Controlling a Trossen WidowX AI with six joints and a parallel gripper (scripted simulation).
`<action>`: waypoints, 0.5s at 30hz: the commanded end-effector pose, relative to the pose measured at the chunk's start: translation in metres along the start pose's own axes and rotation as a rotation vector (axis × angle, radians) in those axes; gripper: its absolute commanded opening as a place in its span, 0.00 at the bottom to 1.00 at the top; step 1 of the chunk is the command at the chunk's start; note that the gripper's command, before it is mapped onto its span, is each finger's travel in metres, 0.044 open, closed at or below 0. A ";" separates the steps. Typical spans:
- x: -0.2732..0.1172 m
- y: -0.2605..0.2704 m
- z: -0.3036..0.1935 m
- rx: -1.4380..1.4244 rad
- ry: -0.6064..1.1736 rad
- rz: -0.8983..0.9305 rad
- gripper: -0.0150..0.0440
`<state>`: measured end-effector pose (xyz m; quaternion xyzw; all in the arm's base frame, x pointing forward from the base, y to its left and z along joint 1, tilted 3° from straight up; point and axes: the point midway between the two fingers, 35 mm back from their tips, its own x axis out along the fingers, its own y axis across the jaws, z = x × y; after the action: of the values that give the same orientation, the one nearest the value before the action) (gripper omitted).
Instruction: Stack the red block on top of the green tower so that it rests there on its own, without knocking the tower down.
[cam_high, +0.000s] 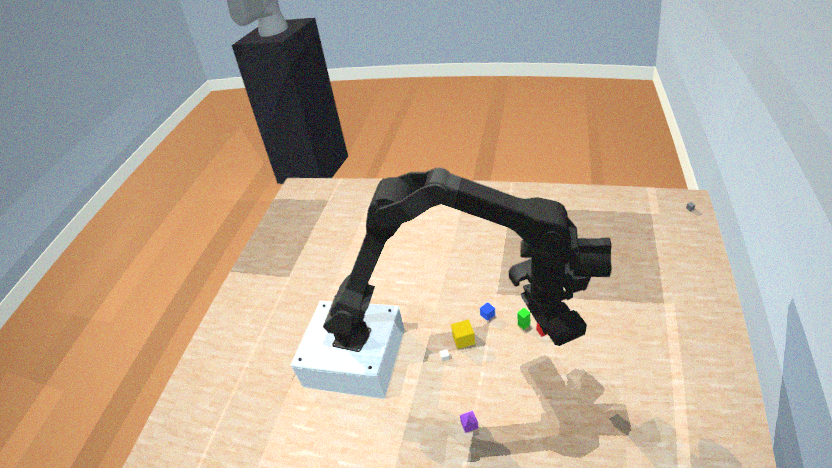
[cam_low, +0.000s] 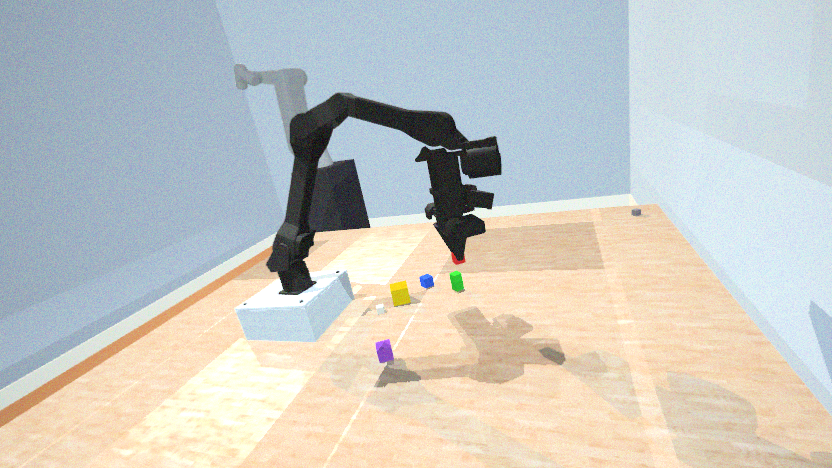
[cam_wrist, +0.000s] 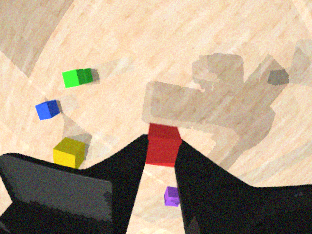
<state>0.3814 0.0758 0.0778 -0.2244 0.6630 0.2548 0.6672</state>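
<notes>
My gripper (cam_low: 459, 257) (cam_wrist: 162, 143) is shut on the red block (cam_high: 541, 330) (cam_low: 458, 262) (cam_wrist: 163, 151) and holds it in the air above the table. The fingers cover part of the block in the top and exterior views. The green tower (cam_high: 523, 318) (cam_low: 456, 281) (cam_wrist: 77, 77) stands upright on the table, apart from the gripper. In the exterior view the red block hangs above the tower in the picture; in the wrist view the tower lies well to the upper left of the block.
A blue block (cam_high: 487, 311) (cam_low: 426, 281) (cam_wrist: 47, 109) and a yellow block (cam_high: 463, 334) (cam_low: 399, 293) (cam_wrist: 69, 152) stand near the tower. A small white block (cam_high: 445, 355) (cam_low: 380, 309), a purple block (cam_high: 468, 421) (cam_low: 384, 351) (cam_wrist: 172, 196) and a far grey cube (cam_high: 690, 206) (cam_low: 635, 212) also lie on the table.
</notes>
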 end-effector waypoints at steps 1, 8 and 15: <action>-0.002 0.025 0.005 0.002 -0.008 0.003 0.25; -0.001 0.072 0.012 0.002 -0.008 0.008 0.25; 0.000 0.113 0.015 0.002 -0.008 0.014 0.25</action>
<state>0.3287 0.1627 0.0808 -0.2218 0.6635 0.2595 0.6658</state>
